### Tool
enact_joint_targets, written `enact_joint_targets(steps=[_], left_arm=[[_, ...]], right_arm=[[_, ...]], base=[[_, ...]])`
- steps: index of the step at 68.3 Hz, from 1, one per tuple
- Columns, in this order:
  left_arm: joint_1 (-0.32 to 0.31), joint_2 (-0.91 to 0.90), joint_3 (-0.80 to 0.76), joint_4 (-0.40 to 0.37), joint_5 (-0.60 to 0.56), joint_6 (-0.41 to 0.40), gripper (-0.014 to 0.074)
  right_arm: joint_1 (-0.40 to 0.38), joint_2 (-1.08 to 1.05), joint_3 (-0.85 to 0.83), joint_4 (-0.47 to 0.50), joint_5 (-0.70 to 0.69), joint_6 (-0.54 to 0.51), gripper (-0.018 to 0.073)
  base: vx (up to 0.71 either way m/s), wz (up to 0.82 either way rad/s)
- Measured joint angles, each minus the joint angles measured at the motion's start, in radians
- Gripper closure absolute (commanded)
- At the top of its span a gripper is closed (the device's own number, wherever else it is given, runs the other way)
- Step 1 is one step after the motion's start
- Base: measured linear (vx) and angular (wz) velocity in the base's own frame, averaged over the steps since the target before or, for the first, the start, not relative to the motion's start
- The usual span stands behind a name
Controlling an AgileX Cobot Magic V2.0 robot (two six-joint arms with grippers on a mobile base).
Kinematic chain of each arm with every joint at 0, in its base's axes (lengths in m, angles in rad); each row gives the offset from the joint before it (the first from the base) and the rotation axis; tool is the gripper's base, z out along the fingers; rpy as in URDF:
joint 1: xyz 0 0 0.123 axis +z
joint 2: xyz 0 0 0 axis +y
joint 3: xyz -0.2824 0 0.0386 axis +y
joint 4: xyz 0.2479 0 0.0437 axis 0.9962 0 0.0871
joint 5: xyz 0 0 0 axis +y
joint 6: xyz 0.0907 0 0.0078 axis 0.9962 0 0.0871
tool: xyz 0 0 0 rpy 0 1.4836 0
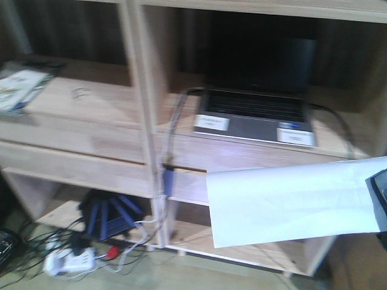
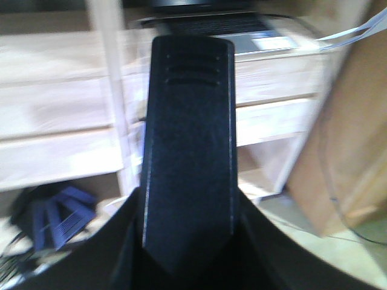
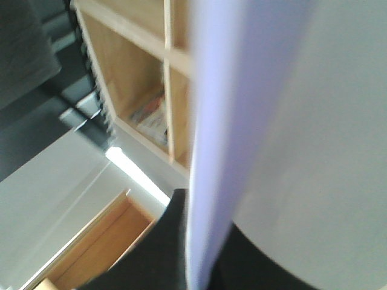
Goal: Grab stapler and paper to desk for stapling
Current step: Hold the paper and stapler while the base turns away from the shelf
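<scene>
A black stapler (image 2: 187, 139) fills the middle of the left wrist view and sticks out forward from my left gripper (image 2: 187, 244), which is shut on its near end. The large white paper (image 1: 290, 202) hangs in the air in front of the shelf unit, held at its right edge by my right gripper (image 1: 379, 193). In the right wrist view the paper (image 3: 290, 121) runs edge-on between the dark fingers of the right gripper (image 3: 202, 260), which is shut on it. The desk is out of view.
A light-wood shelf unit (image 1: 91, 115) stands ahead with an open laptop (image 1: 254, 109) on its shelf and a book (image 1: 18, 87) at far left. Cables, a white power strip (image 1: 69, 261) and a blue stand (image 1: 109, 214) lie on the floor. A brown wooden panel (image 2: 344, 145) stands at right.
</scene>
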Motion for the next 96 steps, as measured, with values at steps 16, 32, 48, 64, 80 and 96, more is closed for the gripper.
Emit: enact_joint_targets(steps=[16,32,48,64,80,96], left_arm=[[0.0,0.0,0.0,0.0,0.0,0.0,0.0603],[0.0,0.0,0.0,0.0,0.001,0.0,0.0603],[0.0,0.0,0.0,0.0,0.001,0.0,0.0603],[0.0,0.0,0.0,0.0,0.001,0.0,0.0603],[0.0,0.0,0.0,0.0,0.001,0.0,0.0603],[0.0,0.0,0.0,0.0,0.001,0.0,0.0603]], right_arm=[[0.0,0.0,0.0,0.0,0.0,0.0,0.0561],[0.0,0.0,0.0,0.0,0.0,0.0,0.0561],[0.0,0.0,0.0,0.0,0.0,0.0,0.0561],[0.0,0.0,0.0,0.0,0.0,0.0,0.0561],[0.0,0.0,0.0,0.0,0.0,0.0,0.0561],[0.0,0.0,0.0,0.0,0.0,0.0,0.0561]], base=[[-0.02,0.68],[-0.01,0.61],[0.01,0.52],[0.03,0.49],[0.03,0.54],[0.06,0.67]])
